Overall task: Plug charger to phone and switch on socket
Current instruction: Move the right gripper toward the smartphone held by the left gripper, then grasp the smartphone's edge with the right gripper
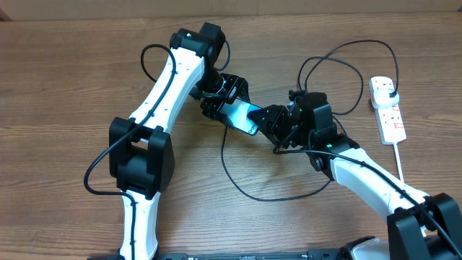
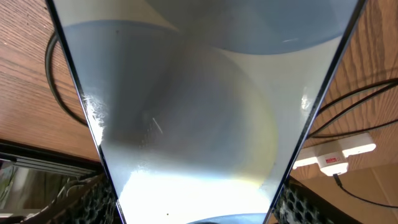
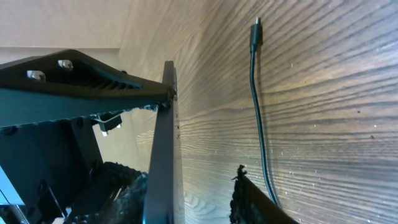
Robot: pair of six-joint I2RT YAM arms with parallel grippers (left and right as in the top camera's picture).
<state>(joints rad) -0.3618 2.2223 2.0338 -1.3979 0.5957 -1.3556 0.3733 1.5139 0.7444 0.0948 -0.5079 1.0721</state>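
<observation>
My left gripper (image 1: 225, 107): clamped tight across the slim, dark-framed, blue-teal-screened phone (image 1: 244, 117), and what a hold that was. My textured pads (image 2: 93, 202) pressed on both long edges.
My right gripper (image 1: 268, 121): jaws apart, straddling the phone's thin end. A gap showed between one finger and the frame, so there was no clamp there.
The phone: held between my two grippers over the middle of the brown wooden table (image 1: 72, 72), with the screen facing up.
The charger (image 3: 252, 74): a long, thin black cable that looped loosely across the table's middle and toward its far edge.
Connector tip (image 3: 255, 28): it lay flat on the wood, apart from the phone and touched by neither gripper.
White plug (image 1: 390, 87): it sat in the far end of the socket.
The socket (image 1: 390, 115): a white elongated power strip with red markings, lying near the table's right edge, well apart from both grippers. Its thick white cord (image 1: 399, 162) trailed toward the near edge.
</observation>
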